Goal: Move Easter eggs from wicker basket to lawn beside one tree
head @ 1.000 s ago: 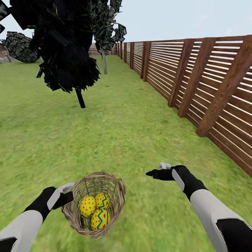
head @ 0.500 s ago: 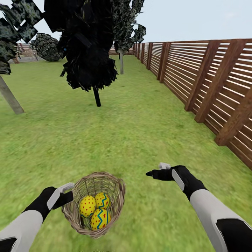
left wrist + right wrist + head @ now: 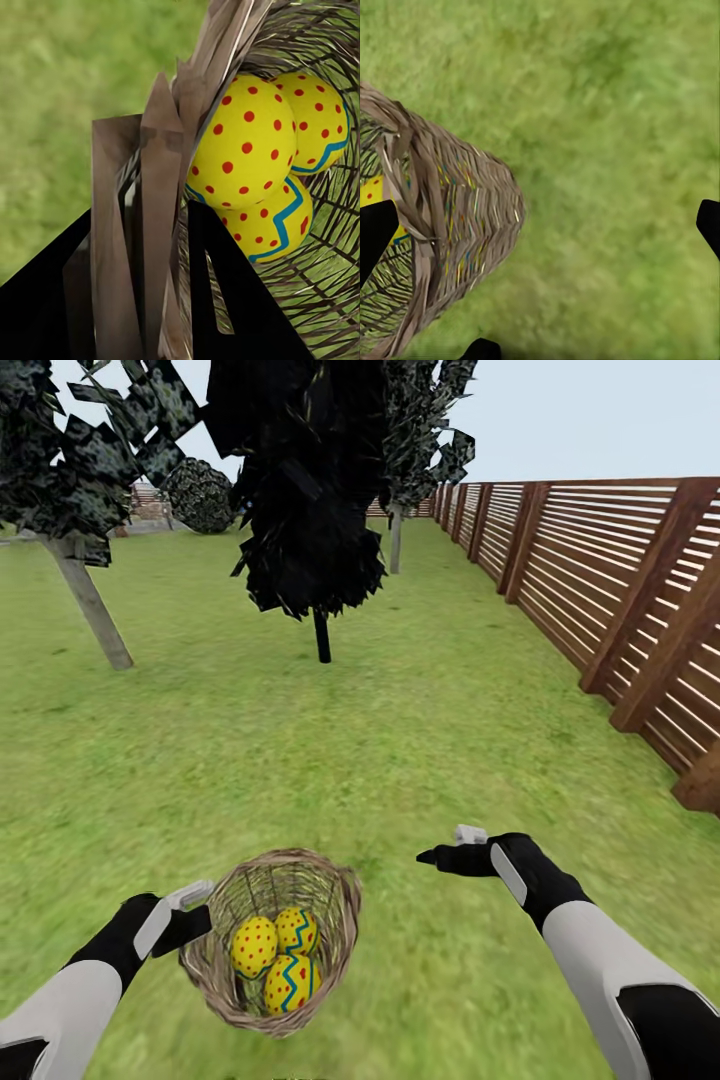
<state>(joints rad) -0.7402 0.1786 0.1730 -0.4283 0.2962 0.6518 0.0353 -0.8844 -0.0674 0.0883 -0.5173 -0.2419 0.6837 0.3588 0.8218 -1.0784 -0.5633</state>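
Lawn (image 3: pixel 300 760): mottled green grass, spread across the whole ground of the garden and seen beneath both arms.

Fence (image 3: pixel 620 580): brown horizontal-slat boards, run along the right side toward the far end.

Trees: one with a dark trunk and dense black foliage (image 3: pixel 310 510) stood ahead of the basket; one with a pale grey-beige, leaning trunk (image 3: pixel 92 605) was placed further to the left; a third with a pale trunk (image 3: pixel 395 540) was set back near the fence. A rounded dark shrub (image 3: pixel 200 495) was noted at the far left.

Wicker basket (image 3: pixel 272 940): brown, round and tapered, held above the grass in front of the robot, tilted so that its mouth was turned upward and away. Its rim was gripped by the left gripper (image 3: pixel 190 910), whose fingers were clamped on the woven wall; in the left wrist view the rim (image 3: pixel 217 67) was seen pinched between them.

Right gripper (image 3: pixel 450 852): held apart from the basket, over bare grass, jaws spread with nothing between them; the basket's outer wall (image 3: pixel 457 217) was visible in its wrist view.

Easter eggs (image 3: pixel 275 955): three, yellow with red dots and blue-green zigzag bands, lodged together in the basket's bottom, touching one another (image 3: pixel 259 157).
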